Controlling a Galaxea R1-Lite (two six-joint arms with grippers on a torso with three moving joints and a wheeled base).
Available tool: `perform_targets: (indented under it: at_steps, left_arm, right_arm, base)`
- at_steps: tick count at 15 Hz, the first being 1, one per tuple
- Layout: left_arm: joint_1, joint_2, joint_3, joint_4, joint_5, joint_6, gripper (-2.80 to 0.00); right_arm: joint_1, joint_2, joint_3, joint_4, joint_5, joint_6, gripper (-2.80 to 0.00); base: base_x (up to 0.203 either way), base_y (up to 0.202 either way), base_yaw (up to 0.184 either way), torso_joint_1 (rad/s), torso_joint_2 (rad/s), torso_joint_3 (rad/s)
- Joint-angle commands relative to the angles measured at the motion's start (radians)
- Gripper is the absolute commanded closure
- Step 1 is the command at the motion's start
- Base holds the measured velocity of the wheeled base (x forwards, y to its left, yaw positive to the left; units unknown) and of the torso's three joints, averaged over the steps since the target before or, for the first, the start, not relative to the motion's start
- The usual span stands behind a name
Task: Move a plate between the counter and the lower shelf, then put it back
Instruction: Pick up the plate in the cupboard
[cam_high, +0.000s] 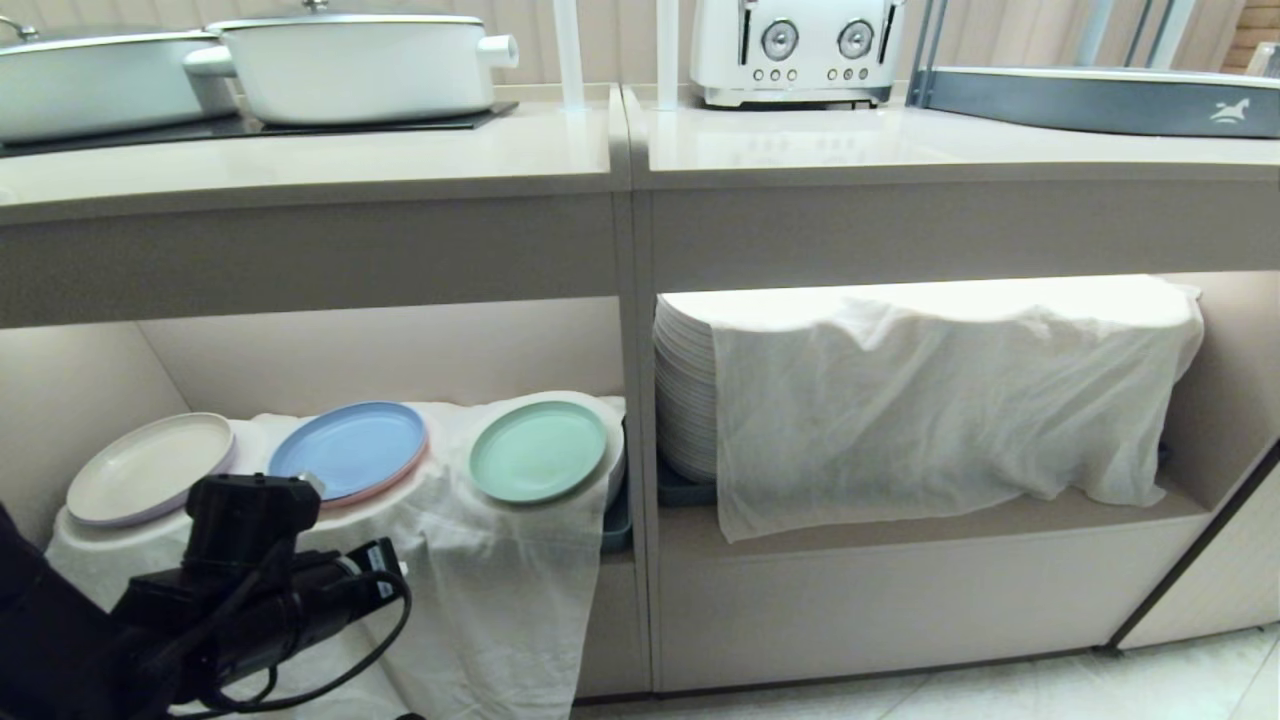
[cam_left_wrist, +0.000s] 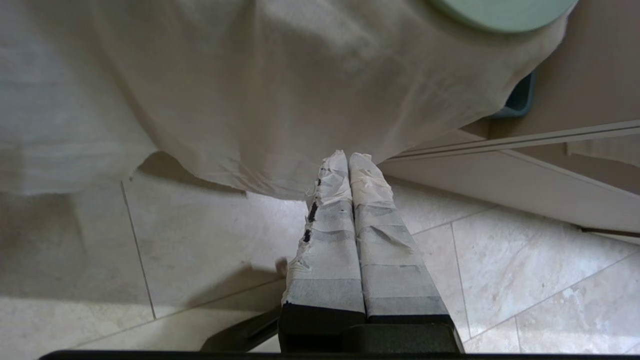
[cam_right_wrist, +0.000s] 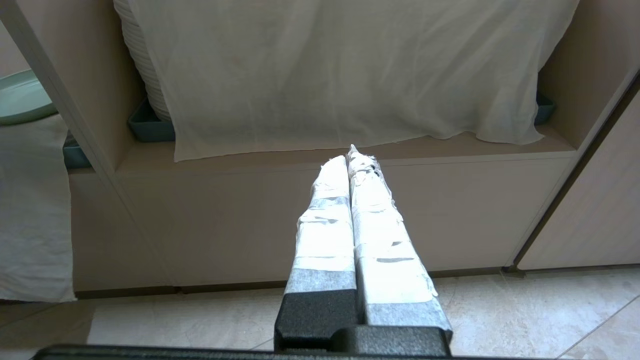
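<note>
The mint-green plate (cam_high: 538, 450) lies on a cloth-draped stack in the left bay of the lower shelf (cam_high: 900, 520), under the counter (cam_high: 800, 150). Its rim also shows in the left wrist view as the plate (cam_left_wrist: 500, 15) and in the right wrist view as the plate (cam_right_wrist: 20, 97). My left arm (cam_high: 250, 580) is low at the left, in front of the hanging cloth. The left gripper (cam_left_wrist: 348, 156) is shut and empty, below the plate and over the floor tiles. My right gripper (cam_right_wrist: 347, 155) is shut and empty, facing the right bay's front board.
A blue plate (cam_high: 350, 450) and a cream plate (cam_high: 150, 468) lie left of the green one. A tall cloth-covered plate stack (cam_high: 940, 400) fills the right bay. White pots (cam_high: 350, 65), a toaster (cam_high: 795, 50) and a grey-blue tray rack (cam_high: 1100, 100) stand on the counter.
</note>
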Motion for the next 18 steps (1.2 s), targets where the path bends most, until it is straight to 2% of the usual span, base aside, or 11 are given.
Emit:
perform_targets:
  at_steps: [1, 3, 8, 10, 16, 17, 18]
  left_arm:
    - [-0.011, 0.077, -0.046, -0.006, 0.008, -0.041, 0.0]
    - [-0.011, 0.094, -0.091, 0.004, 0.02, -0.085, 0.0]
    - [-0.01, 0.147, -0.135, 0.002, 0.021, -0.092, 0.0]
    - [-0.01, 0.155, -0.18, 0.004, 0.024, -0.131, 0.0]
    - [-0.008, 0.166, -0.3, 0.113, 0.024, -0.159, 0.0]
    - [-0.009, 0.166, -0.318, 0.134, 0.024, -0.161, -2.8]
    - [-0.01, 0.166, -0.336, 0.15, 0.023, -0.162, -2.8]
  right_arm:
    - [0.0, 0.0, 0.0, 0.0, 0.0, 0.0, 0.0]
    - [0.0, 0.0, 0.0, 0.0, 0.0, 0.0, 0.0]
    - [0.0, 0.0, 0.0, 0.0, 0.0, 0.0, 0.0]
    - [0.0, 0.0, 0.0, 0.0, 0.0, 0.0, 0.0]
    - [0.0, 0.0, 0.0, 0.0, 0.0, 0.0, 0.0]
    - [0.0, 0.0, 0.0, 0.0, 0.0, 0.0, 0.0]
    - [0.0, 0.0, 0.0, 0.0, 0.0, 0.0, 0.0]
  base:
    - [0.0, 0.0, 0.0, 0.0, 0.0, 0.0]
    - [0.0, 0.0, 0.0, 0.0, 0.0, 0.0]
    - [0.0, 0.0, 0.0, 0.0, 0.0, 0.0]
    - [0.0, 0.0, 0.0, 0.0, 0.0, 0.0]
    - [0.0, 0.0, 0.0, 0.0, 0.0, 0.0]
    - [0.0, 0.0, 0.0, 0.0, 0.0, 0.0]
    - [0.0, 0.0, 0.0, 0.0, 0.0, 0.0]
